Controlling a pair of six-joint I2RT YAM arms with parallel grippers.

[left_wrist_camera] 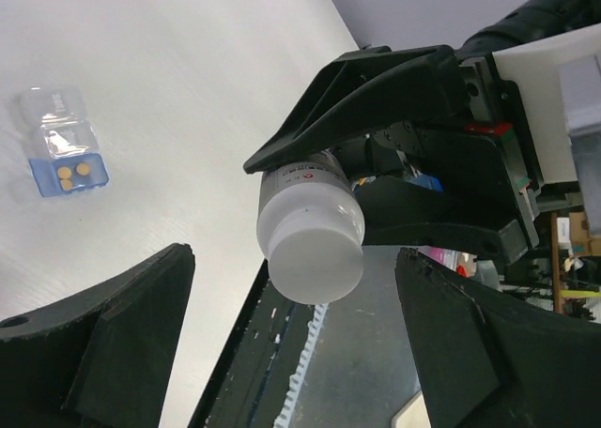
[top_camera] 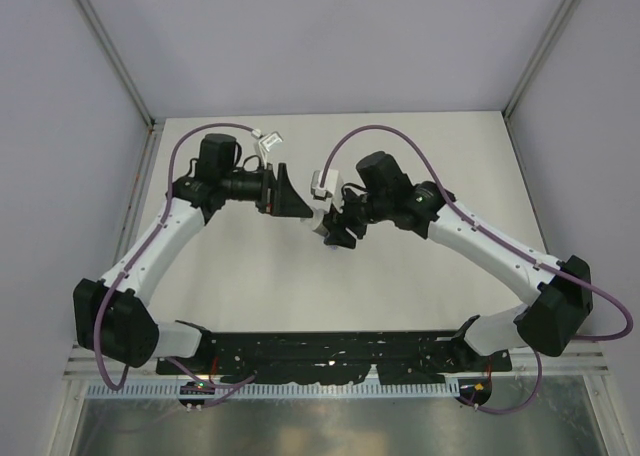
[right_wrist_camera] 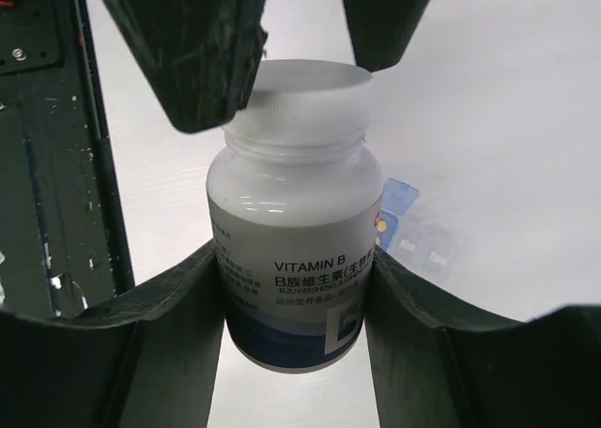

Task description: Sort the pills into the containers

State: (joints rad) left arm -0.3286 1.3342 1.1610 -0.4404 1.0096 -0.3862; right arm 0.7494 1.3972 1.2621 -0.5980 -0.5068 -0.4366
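Robot lab test cell, not a home or shop. Evidence:
- Plain pale walls [top_camera: 300, 36] on aluminium frame posts [top_camera: 110, 48] box in a bare white surface [top_camera: 400, 286].
- The left arm [top_camera: 150, 251] and right arm [top_camera: 490, 244] are bolted to a black mounting plate [top_camera: 330, 351].
- Purple cables [top_camera: 385, 129] loop loosely along both.
- A slotted cable duct [top_camera: 300, 388] runs along the near edge.
- The left wrist view shows blurred workshop clutter [left_wrist_camera: 575, 236] beyond the cell.
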